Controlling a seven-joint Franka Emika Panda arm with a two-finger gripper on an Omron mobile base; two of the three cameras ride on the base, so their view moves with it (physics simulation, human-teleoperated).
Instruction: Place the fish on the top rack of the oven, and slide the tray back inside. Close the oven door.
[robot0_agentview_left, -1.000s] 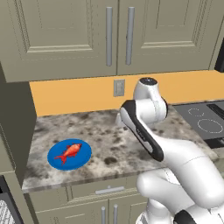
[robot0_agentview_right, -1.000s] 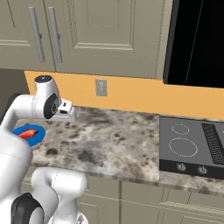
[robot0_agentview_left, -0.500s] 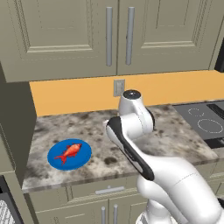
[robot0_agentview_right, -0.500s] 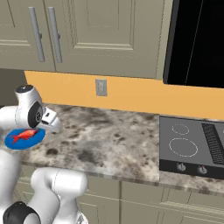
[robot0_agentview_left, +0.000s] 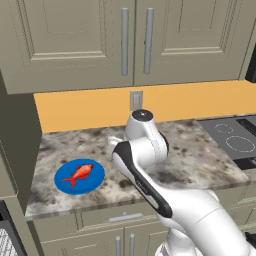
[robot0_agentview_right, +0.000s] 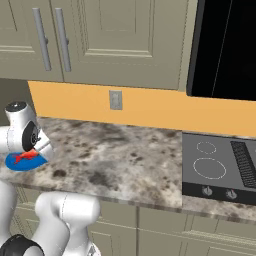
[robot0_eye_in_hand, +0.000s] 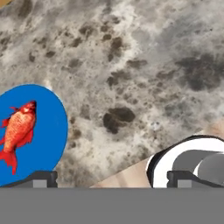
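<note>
Arm (robot0_agentview_left: 150, 190) now nearer fish (robot0_agentview_left: 80, 173)

One fish (robot0_agentview_left: 80, 173), on one blue plate (robot0_agentview_left: 65, 183). One wall outlet (robot0_agentview_left: 135, 100) above the plate's counter. Two cabinet bar handles (robot0_agentview_left: 124, 41) higher still. One cooktop (robot0_agentview_right: 220, 169), two knobs.

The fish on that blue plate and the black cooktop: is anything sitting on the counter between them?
No objects. In the left base view, bare speckled counter runs from the fish on its blue plate to the cooktop; the robot's arm reaches over that stretch.
</note>
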